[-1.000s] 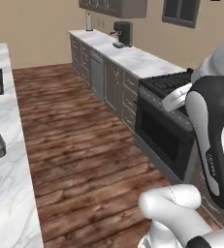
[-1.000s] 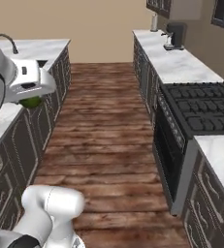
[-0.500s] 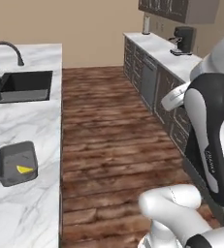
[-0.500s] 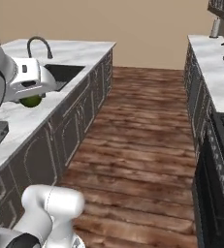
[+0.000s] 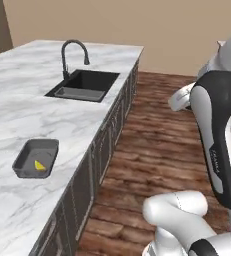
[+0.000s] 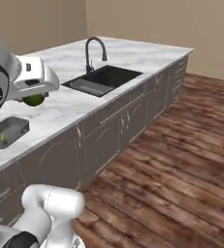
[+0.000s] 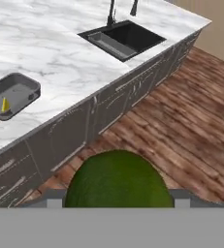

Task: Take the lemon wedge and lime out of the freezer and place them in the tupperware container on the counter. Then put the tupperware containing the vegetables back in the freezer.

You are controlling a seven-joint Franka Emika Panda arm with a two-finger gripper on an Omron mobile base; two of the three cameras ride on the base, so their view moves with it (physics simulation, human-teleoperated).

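Note:
My gripper [image 6: 34,98] is shut on the lime [image 7: 118,181], a dark green round fruit that bulges between the fingertips in the hand view and peeks out under the white hand [image 6: 34,100] in the right base view. It hangs over the floor beside the counter [image 5: 17,110]. The tupperware container [image 5: 35,158] stands near the counter's front edge, with the lemon wedge [image 5: 39,165] lying inside it. From the hand, the tupperware container [image 7: 11,94] is at the left with the lemon wedge [image 7: 5,104] in it. The freezer is out of view.
A black sink [image 5: 84,85] with a curved black tap [image 5: 72,52] is set into the counter beyond the tub. Grey drawers [image 6: 118,135] run below the counter edge. A wooden floor [image 6: 181,160] stretches to the right of the counter.
The whole picture has swung as the base turned: stove and far cabinets are gone, and the sink and tub now lie ahead. The lime stays in the gripper.

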